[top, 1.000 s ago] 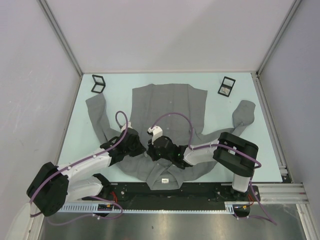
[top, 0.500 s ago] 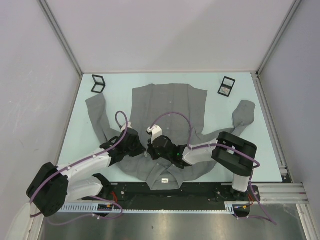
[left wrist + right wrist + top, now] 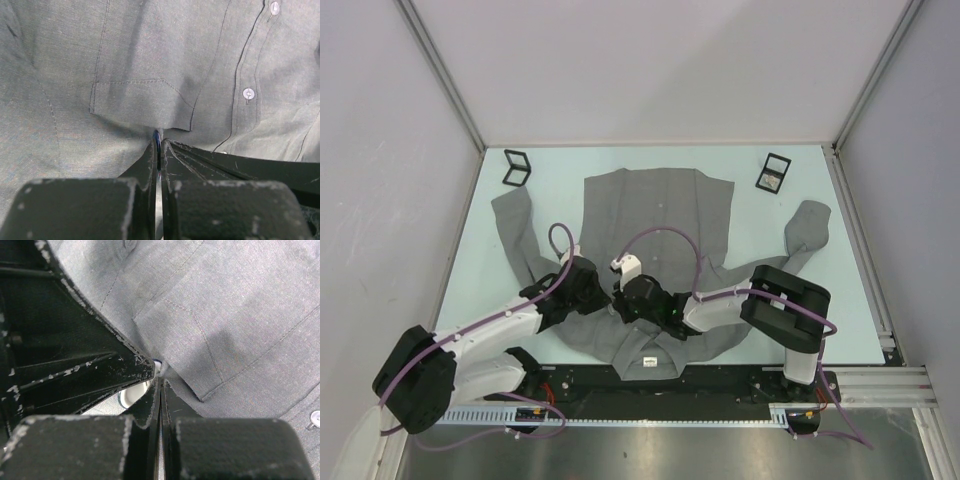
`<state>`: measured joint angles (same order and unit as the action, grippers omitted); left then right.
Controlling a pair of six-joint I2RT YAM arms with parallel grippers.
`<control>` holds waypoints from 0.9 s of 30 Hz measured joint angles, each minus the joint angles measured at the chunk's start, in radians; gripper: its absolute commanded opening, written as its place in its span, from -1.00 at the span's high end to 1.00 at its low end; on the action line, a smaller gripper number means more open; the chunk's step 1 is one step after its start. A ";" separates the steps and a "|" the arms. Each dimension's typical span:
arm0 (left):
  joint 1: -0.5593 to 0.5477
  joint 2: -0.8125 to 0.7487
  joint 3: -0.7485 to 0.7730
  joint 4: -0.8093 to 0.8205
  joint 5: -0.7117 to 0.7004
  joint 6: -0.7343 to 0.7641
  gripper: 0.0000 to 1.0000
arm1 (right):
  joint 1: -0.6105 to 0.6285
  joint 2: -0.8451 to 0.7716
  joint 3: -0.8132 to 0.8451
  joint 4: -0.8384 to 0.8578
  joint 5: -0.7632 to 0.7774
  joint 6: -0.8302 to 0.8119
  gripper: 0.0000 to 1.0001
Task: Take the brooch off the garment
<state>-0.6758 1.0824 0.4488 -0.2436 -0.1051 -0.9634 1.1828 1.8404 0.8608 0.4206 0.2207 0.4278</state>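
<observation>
The grey garment (image 3: 660, 205) lies flat on the table with its collar towards the arms. The brooch (image 3: 134, 394) is a small round white disc with a blue rim, at the lower corner of the chest pocket (image 3: 140, 102). My left gripper (image 3: 158, 150) is shut on the brooch's edge (image 3: 158, 137). My right gripper (image 3: 161, 382) is shut on a fold of garment cloth (image 3: 172, 371) right beside the brooch. In the top view both grippers, left (image 3: 606, 298) and right (image 3: 621, 305), meet over the chest and the brooch shows between their tips.
A small black frame-like box (image 3: 517, 167) lies at the back left and another (image 3: 773, 172) at the back right. The shirt's sleeves spread to both sides (image 3: 809, 228). White buttons (image 3: 248, 93) run along the placket beside the pocket.
The right arm's wrist has shifted slightly left towards the left gripper. Both grippers stay closed at the same spot on the shirt.
</observation>
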 measured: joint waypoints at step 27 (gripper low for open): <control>0.011 0.011 -0.016 0.029 -0.001 -0.054 0.99 | 0.075 0.033 0.000 0.062 0.141 -0.208 1.00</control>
<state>-0.6651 1.0939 0.4332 -0.2150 -0.1059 -1.0172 1.2575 1.8732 0.8608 0.4824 0.3618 0.2203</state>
